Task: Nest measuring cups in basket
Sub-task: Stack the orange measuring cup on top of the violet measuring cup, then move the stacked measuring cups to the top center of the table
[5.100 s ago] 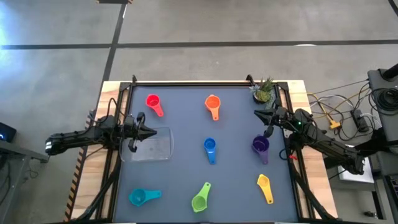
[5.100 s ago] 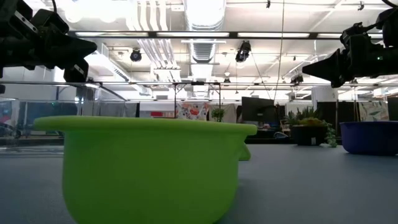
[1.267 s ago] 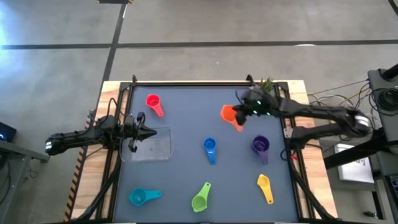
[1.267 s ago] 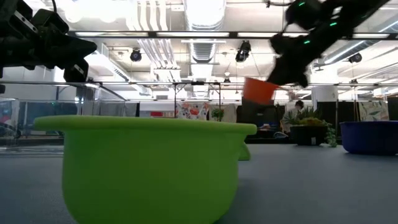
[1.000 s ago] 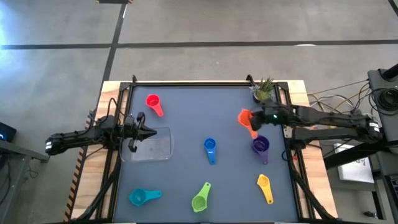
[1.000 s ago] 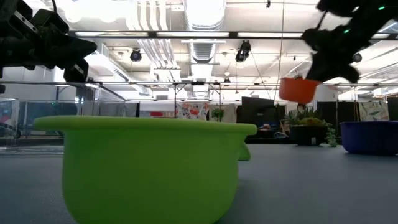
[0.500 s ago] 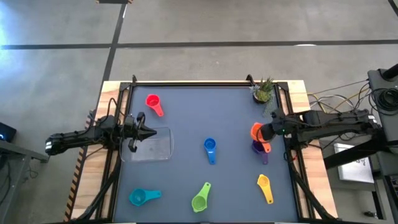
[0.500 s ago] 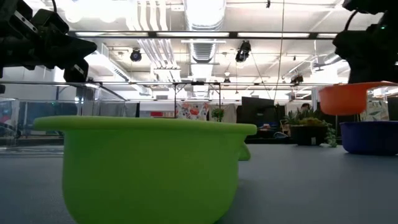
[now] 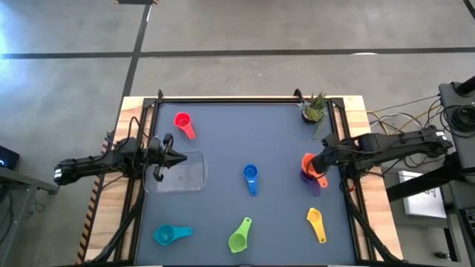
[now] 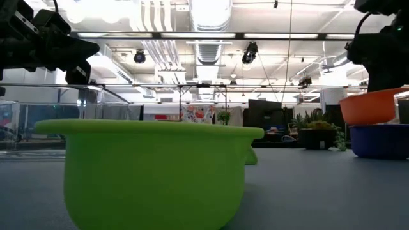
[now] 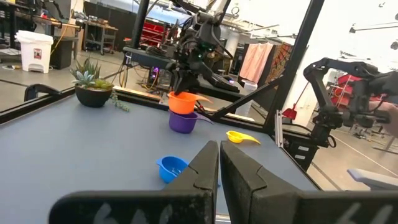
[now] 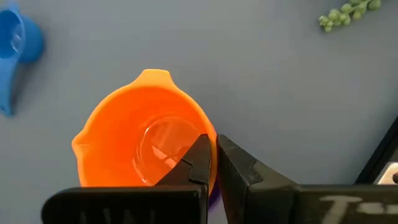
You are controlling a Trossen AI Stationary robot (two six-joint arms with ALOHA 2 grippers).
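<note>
The right claw (image 12: 211, 163) pinches the orange cup (image 12: 144, 134) by its rim, directly over the purple cup (image 9: 311, 180). The left claw (image 11: 218, 163), pressed together, hangs above the basket (image 9: 180, 172).

Setting: industrial robotics lab or workshop. Evidence: polished concrete floor (image 9: 245, 30) with dark seam lines; open ceiling with white ducts (image 10: 211, 16) and strip lights; black metal frame posts (image 11: 297, 59) around the table (image 9: 223, 148); loose cables (image 9: 401, 133) at its right; far workbenches (image 11: 93, 28), a white bin (image 11: 34, 50), red equipment (image 11: 163, 31) and a monitor (image 10: 265, 114).
</note>
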